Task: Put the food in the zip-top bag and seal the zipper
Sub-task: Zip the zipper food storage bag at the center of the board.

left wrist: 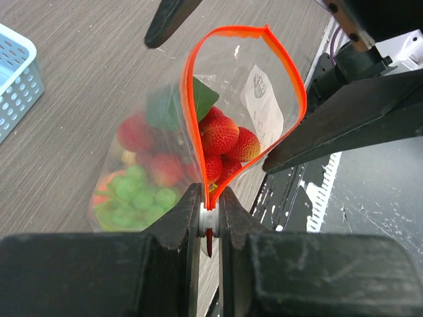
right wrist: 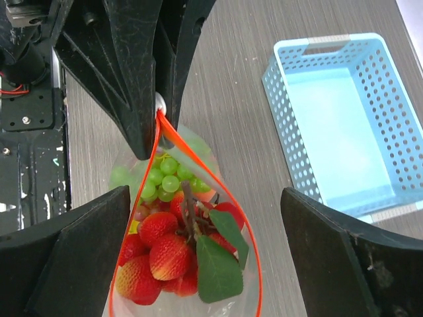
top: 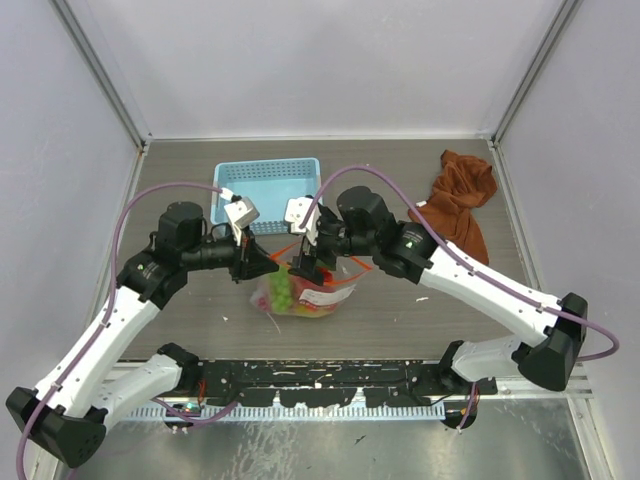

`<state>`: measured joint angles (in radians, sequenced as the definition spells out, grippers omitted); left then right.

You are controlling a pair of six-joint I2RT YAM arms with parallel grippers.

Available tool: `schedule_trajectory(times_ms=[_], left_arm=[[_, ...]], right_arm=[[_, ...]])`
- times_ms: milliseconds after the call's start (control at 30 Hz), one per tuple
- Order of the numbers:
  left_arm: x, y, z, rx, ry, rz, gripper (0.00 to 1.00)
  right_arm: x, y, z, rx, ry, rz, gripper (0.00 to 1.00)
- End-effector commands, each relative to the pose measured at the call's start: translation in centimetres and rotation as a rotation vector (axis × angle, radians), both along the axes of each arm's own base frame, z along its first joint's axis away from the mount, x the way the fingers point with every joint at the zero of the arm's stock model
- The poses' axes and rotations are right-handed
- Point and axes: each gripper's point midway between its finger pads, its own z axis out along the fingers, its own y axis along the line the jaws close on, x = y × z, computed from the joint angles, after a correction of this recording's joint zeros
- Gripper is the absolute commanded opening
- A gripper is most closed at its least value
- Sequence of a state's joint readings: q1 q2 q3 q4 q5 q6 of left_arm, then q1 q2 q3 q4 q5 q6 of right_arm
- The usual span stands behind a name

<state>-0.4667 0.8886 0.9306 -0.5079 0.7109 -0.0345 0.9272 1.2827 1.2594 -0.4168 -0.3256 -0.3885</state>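
The clear zip-top bag (top: 300, 292) hangs above the table between my arms, with its mouth held up and open. It holds the food: red strawberries (right wrist: 155, 247), green grapes (right wrist: 162, 177) and green leaves (right wrist: 221, 267). The red-orange zipper (left wrist: 190, 99) forms an open loop. My left gripper (left wrist: 209, 198) is shut on the zipper's white slider (left wrist: 209, 218) at one end of the mouth. My right gripper (right wrist: 205, 264) is wide open, with one finger on each side of the bag's mouth and touching nothing. In the top view the two grippers (top: 268, 262) (top: 305, 265) meet over the bag.
The light-blue perforated basket (top: 265, 188) stands empty just behind the bag and also shows in the right wrist view (right wrist: 337, 112). A rust-brown cloth (top: 462, 200) lies at the back right. The black rail (top: 320, 380) with the arm bases runs along the near edge.
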Motion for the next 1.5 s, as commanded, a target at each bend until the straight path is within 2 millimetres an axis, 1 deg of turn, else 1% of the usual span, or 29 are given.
schedule_trajectory(times_ms=[0, 67, 233, 367, 500, 600, 633, 667, 733, 800, 867, 900, 967, 1100, 1200, 1300, 1367, 1467], left_arm=[[-0.4, -0.1, 2.6, -0.012, -0.078, -0.038, 0.0], [-0.5, 0.0, 2.9, -0.011, -0.082, -0.044, 0.0], [-0.7, 0.0, 3.3, -0.01, -0.102, -0.059, 0.0], [-0.7, 0.0, 3.8, -0.007, -0.112, -0.065, 0.0], [-0.7, 0.1, 4.1, 0.0, -0.118, -0.064, 0.0], [-0.7, 0.2, 4.4, 0.004, -0.119, -0.061, 0.0], [-0.7, 0.2, 4.4, 0.005, -0.116, -0.062, 0.0], [-0.7, 0.2, 4.5, 0.005, -0.118, -0.063, 0.0], [-0.7, 0.2, 4.5, 0.006, -0.118, -0.064, 0.0], [-0.7, 0.2, 4.6, 0.005, -0.124, -0.062, 0.0], [-0.7, 0.2, 4.5, 0.004, -0.125, -0.062, 0.03], [-0.7, 0.2, 4.4, 0.002, -0.125, -0.061, 0.06], [-0.6, 0.1, 4.3, -0.009, -0.129, -0.054, 0.13], [-0.3, -0.1, 4.1, -0.043, -0.146, -0.036, 0.32], [0.1, -0.4, 4.1, -0.093, -0.17, -0.014, 0.44], [0.3, -0.7, 3.9, -0.151, -0.187, -0.004, 0.5], [0.5, -1.0, 3.2, -0.177, -0.181, 0.001, 0.55], [0.8, -1.3, 2.5, -0.206, -0.177, 0.005, 0.59]], right_arm=[[0.4, 2.2, 4.1, 0.13, -0.104, 0.079, 1.0], [0.0, 2.7, 3.5, 0.124, -0.089, 0.116, 1.0], [0.6, 3.0, 1.6, 0.083, -0.084, 0.116, 0.98], [0.4, 3.3, 0.3, 0.055, -0.054, 0.137, 0.93], [0.2, 3.2, -0.5, 0.028, -0.025, 0.145, 0.83], [-0.4, 3.0, -0.7, 0.026, -0.009, 0.164, 0.71], [-0.5, 2.9, -0.8, 0.024, -0.004, 0.168, 0.65], [-0.6, 2.7, -0.8, 0.023, -0.001, 0.169, 0.58], [-0.6, 2.4, -0.8, 0.022, -0.001, 0.165, 0.37], [-0.6, 2.1, -0.8, 0.022, -0.004, 0.158, 0.19], [-0.6, 1.8, -0.8, 0.021, -0.006, 0.151, 0.06], [-0.7, 1.7, -0.7, 0.023, -0.009, 0.148, 0.02], [-0.7, 1.3, -0.6, 0.024, -0.012, 0.143, 0.01], [-0.8, 0.5, -0.2, 0.029, -0.012, 0.125, 0.0], [-1.1, 0.0, -0.1, 0.031, -0.006, 0.112, 0.01], [-1.5, -0.5, 0.1, 0.041, -0.001, 0.103, 0.01], [-1.7, -0.8, 0.2, 0.046, 0.004, 0.093, 0.0], [-1.6, -1.1, 0.2, 0.053, 0.009, 0.072, 0.0]])
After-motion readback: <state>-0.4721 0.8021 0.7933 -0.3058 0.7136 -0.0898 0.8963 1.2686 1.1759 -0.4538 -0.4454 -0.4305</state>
